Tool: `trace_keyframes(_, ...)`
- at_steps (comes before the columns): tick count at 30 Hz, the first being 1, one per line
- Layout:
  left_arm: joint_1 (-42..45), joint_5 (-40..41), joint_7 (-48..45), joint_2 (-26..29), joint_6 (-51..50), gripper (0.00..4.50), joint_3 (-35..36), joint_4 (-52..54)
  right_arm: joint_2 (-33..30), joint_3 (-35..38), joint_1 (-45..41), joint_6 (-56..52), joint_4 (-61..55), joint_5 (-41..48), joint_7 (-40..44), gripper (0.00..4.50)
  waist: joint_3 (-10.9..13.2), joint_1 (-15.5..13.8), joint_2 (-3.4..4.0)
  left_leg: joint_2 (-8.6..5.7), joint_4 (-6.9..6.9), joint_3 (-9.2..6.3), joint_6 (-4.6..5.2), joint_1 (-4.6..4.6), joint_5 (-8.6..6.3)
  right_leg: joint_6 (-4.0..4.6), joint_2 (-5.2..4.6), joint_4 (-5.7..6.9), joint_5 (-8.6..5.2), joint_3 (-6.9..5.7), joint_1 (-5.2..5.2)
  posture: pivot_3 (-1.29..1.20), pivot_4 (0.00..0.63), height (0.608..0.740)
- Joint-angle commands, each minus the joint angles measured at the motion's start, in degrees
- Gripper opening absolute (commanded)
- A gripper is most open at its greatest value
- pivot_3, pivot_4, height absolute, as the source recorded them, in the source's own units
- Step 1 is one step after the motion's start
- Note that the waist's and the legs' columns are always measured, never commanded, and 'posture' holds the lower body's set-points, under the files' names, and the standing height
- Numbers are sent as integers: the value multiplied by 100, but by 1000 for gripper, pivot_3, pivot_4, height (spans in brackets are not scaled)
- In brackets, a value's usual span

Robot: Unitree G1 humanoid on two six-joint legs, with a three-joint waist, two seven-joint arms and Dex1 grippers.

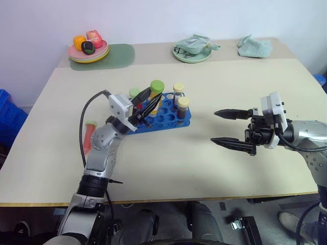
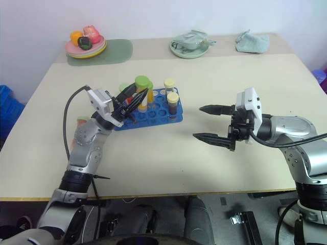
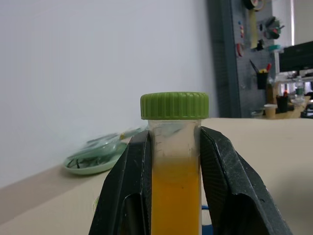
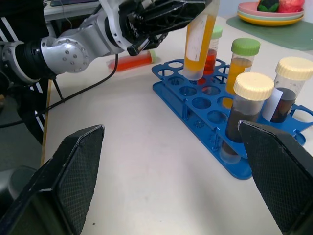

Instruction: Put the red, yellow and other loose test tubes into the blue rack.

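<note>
- The left gripper (image 1: pixel 148 105) is holding the yellow-orange tube (image 4: pixel 199 36) with its jaws clenched on the body just below the green cap, and is carrying it tilted over the blue rack (image 1: pixel 166 118), which is sitting near the middle of the table (image 1: pixel 204 168).
- The tube's bottom is hovering close to a hole on the rack's near-left side; because it is leaning, it is at risk of catching on a rim and wedging instead of dropping in.
- Pushing down at that angle is likely to shove or tip the light rack, shaking the capped tubes already standing in it.
- A red-filled tube (image 1: pixel 89 133) is lying loose towards the table's left edge beside the left arm; an elbow swing could be rolling it off.
- The right gripper (image 1: pixel 230 129) is waiting with jaws released, well apart from the rack, so nothing is steadying it.
</note>
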State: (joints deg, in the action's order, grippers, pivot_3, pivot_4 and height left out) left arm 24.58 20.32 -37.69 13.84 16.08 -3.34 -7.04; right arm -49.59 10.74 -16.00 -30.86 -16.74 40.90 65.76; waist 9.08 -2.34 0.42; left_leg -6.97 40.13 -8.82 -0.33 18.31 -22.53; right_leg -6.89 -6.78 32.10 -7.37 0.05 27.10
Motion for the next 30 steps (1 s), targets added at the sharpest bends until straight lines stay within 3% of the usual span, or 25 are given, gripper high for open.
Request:
trace_keyframes(1, 118, -192, -8, -133, 366, 809, 62, -193, -67, 197, -31, 53, -213, 48, -47, 4500, 0, -1, 0, -1, 0, 0, 0, 0, 0, 0, -1, 0, 0, 0, 0, 0, 150, 740)
trace_keyframes(9, 194, -331, -59, -536, 655, 809, -3, -698, -101, 208, -36, 69, -175, 44, -17, 4500, 0, 2, 0, -1, 0, 0, 0, 0, 0, -1, 0, 0, 1, 0, -1, 0, 150, 740)
trace_keyframes(30, 444, -579, -177, -866, 892, 809, -6, -1293, -145, 296, 161, 314, -43, -64, 63, 4500, -1, 1, -1, -1, 0, 0, 0, 0, 0, -2, 0, -1, 1, 0, -1, 0, 150, 740)
